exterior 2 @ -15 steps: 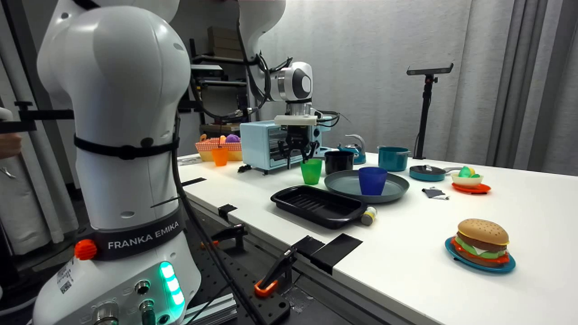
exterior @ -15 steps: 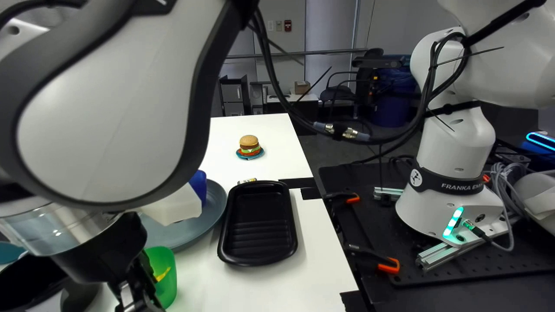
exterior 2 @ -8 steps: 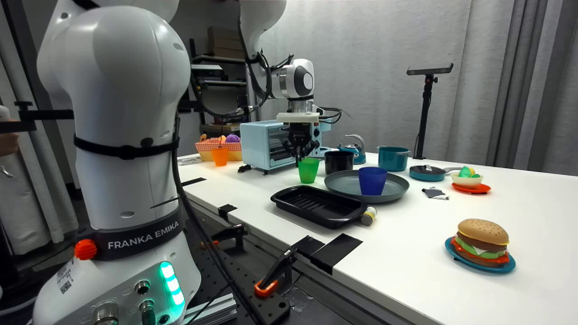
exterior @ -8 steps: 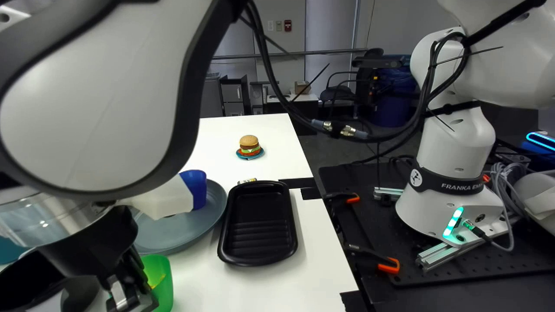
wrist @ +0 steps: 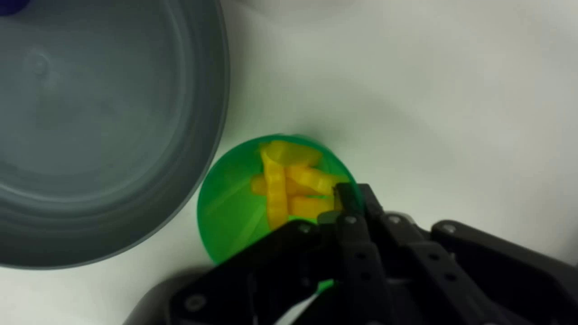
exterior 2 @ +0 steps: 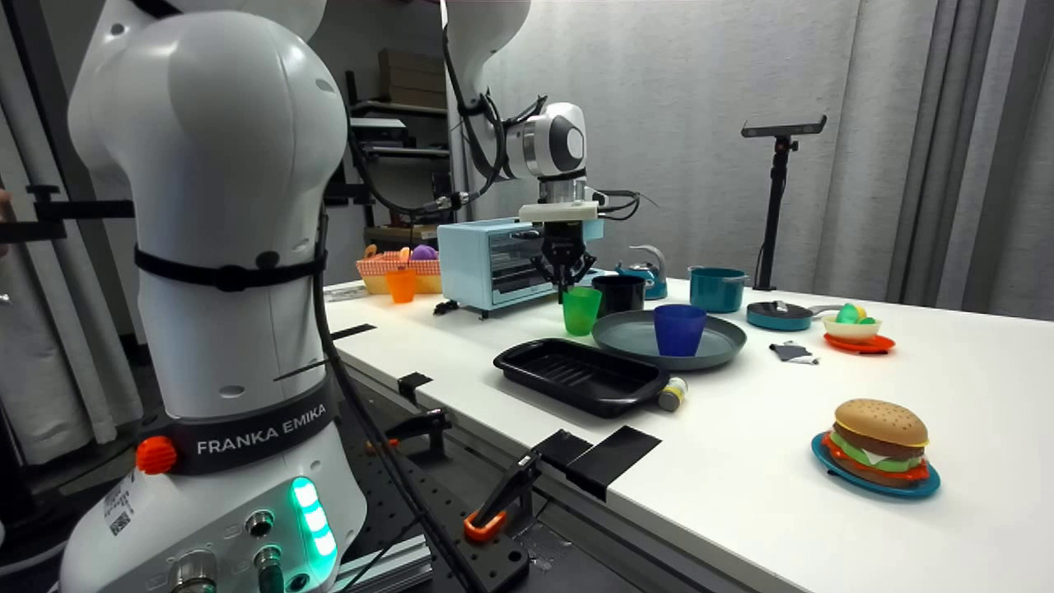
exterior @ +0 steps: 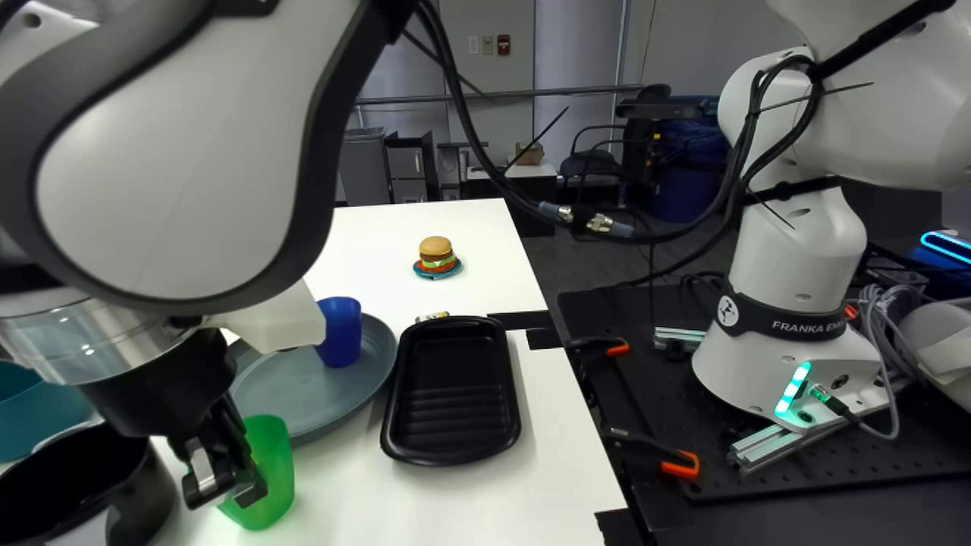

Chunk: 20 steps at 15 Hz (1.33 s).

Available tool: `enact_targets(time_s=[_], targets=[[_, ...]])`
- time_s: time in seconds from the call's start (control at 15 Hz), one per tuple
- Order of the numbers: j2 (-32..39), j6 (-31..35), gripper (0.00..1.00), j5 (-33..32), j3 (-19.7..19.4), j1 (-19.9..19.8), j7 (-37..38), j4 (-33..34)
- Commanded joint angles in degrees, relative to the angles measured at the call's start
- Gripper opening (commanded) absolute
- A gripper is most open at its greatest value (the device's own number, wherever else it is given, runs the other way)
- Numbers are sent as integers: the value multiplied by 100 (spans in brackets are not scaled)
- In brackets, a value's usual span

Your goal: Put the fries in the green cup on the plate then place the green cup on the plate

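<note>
1. While it carries most of what I'm watching, the white worktop [exterior 2: 757,494] is the broadest thing here, plain in both exterior views.
2. Over it bends the white robot arm [exterior 2: 222,165], its wrist end turned down.
3. Behind that end, in an exterior view, I see a pale blue toaster oven [exterior 2: 510,255].
4. The plate [wrist: 104,113], wide and grey-blue, lies flat on the worktop, with the dark blue cup [exterior 2: 679,329] standing on it.
5. Close by the plate sits the black ridged tray [exterior: 451,387].
6. A black pot [exterior 2: 623,296] stands near the plate as well.
7. The hand [wrist: 357,197] points down, its fingers pinched together on the wall of the green cup [exterior 2: 581,311], one inside the rim and one outside.
8. The green cup is roughly upright, just beside the plate's rim; whether its base touches the worktop, I can't tell.
9. The fries [wrist: 276,194] lie jumbled inside the green cup, yellow sticks crossing one another; the hand covers part of the opening, so I can't count them.
</note>
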Motion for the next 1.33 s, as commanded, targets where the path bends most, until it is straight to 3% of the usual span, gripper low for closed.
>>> enact_targets(time_s=[0.0,0.6,1.27], targets=[[-179,224,1,-175,-80,-69,153,-52],[-469,558,1,-187,-144,-119,183,60],[-554,1029,1,-682,-369,-172,139,35]])
